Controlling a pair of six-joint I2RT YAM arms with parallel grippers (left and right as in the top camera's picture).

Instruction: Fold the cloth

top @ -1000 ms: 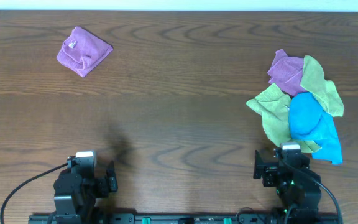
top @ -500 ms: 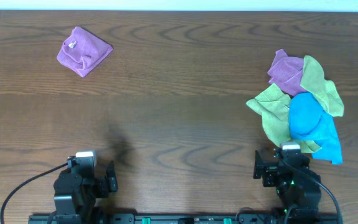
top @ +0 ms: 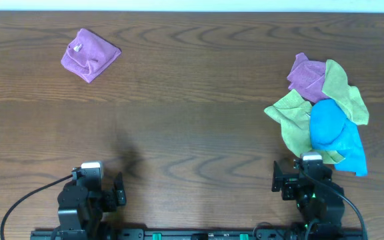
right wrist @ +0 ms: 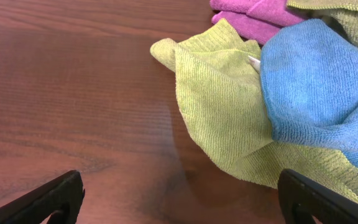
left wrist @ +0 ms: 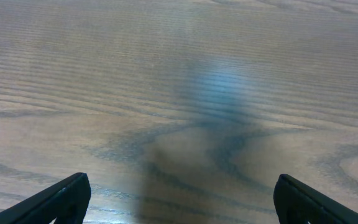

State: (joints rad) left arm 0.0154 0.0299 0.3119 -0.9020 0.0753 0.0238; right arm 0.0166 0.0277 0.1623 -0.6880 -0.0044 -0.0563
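Both arms sit at the near table (top: pixel 192 127) edge. Left gripper (left wrist: pixel 182 208): fingers wide apart, nothing between them, only bare wood grain below. Right gripper (right wrist: pixel 182 202): fingers likewise spread, holding nothing. The cloth (right wrist: pixel 219 106) lies crumpled on the right side of the table, just ahead of the right gripper and not touching it; one corner points toward the table's middle, and its right part is under a blue cloth (right wrist: pixel 316 81). Behind these in the same heap are a purple cloth (top: pixel 307 77) and an olive cloth (top: pixel 347 90) (edges overlapping, layering unclear). A folded purple cloth (top: pixel 90 55) sits alone at far left.
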